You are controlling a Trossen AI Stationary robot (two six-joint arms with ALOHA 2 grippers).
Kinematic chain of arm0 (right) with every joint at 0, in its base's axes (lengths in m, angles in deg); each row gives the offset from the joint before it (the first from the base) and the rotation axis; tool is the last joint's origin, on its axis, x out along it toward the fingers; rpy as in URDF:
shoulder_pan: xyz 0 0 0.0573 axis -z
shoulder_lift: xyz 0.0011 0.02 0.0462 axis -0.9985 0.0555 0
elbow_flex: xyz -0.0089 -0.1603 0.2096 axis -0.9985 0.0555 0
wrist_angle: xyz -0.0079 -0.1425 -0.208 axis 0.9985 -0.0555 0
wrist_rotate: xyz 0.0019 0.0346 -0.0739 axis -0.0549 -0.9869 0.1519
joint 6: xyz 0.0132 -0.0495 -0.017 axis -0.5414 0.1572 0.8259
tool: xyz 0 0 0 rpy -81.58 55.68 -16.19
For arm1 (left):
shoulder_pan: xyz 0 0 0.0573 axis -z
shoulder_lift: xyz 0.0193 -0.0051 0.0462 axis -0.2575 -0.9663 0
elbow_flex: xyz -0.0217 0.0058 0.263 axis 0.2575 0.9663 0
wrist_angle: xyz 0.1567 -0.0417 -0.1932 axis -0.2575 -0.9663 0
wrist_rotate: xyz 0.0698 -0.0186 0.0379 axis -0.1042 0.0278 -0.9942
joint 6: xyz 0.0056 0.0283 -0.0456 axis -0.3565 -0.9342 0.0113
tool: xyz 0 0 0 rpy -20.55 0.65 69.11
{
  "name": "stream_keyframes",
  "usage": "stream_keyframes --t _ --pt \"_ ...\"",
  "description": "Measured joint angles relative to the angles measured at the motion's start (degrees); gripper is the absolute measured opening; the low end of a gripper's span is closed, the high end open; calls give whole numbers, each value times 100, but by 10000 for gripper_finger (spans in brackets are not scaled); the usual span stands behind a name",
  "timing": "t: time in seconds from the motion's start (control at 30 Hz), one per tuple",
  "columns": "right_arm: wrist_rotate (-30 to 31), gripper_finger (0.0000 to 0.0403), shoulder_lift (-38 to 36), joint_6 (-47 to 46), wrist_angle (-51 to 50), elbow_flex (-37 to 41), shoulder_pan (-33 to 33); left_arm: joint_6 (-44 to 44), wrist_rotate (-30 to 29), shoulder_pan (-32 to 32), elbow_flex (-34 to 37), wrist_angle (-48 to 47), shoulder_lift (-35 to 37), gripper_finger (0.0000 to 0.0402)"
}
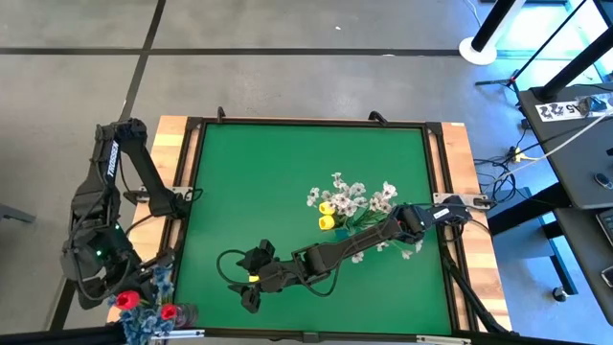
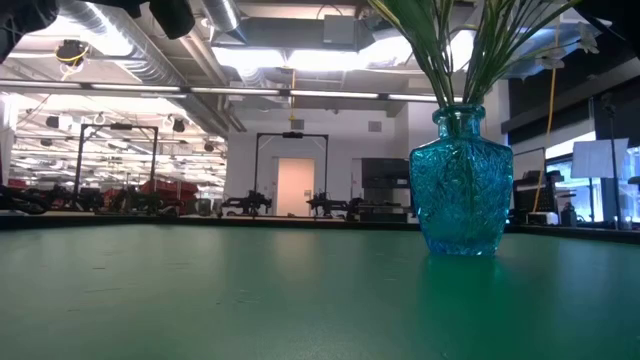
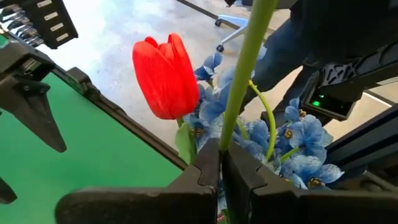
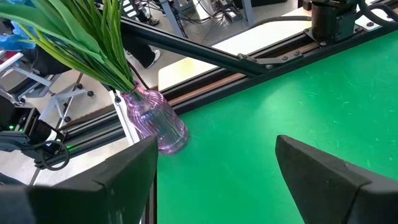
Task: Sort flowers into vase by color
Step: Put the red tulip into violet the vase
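Right, left gripper (image 3: 221,177) clamped on a green stem (image 3: 244,81) running upright thru the fingers, over the purple vase (image 4: 155,124) of red tulip (image 3: 165,74) + blue blossoms (image 3: 298,140) at the mat's corner; right gripper (image 4: 217,180) fingers apart, mid-mat, further off.

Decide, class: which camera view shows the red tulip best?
The left wrist view: the red tulip shows large beside blue blossoms. The high view shows only small red heads at the table's corner; the low and right wrist views show none.
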Motion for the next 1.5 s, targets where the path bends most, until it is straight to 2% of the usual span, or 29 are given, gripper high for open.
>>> stream_keyframes --t 0.23,0.53,0.8,0.9,1.33,1.5 --pt "-2 324 0 4 -9 0 0 70 -14 -4 545 195 -7 2" --pt "-76 324 0 7 -17 2 0 155 -26 -4 646 312 83 13" --pt "-109 324 0 9 -17 2 0 280 -764 -4 646 -219 747 15" --pt "-109 324 0 9 -17 2 0 394 -849 -4 646 -350 901 15" --pt "-109 324 0 36 -15 2 9 850 -1029 133 646 -316 415 16" --pt "-107 324 0 149 -3 2 11 886 -990 157 644 -322 472 16"
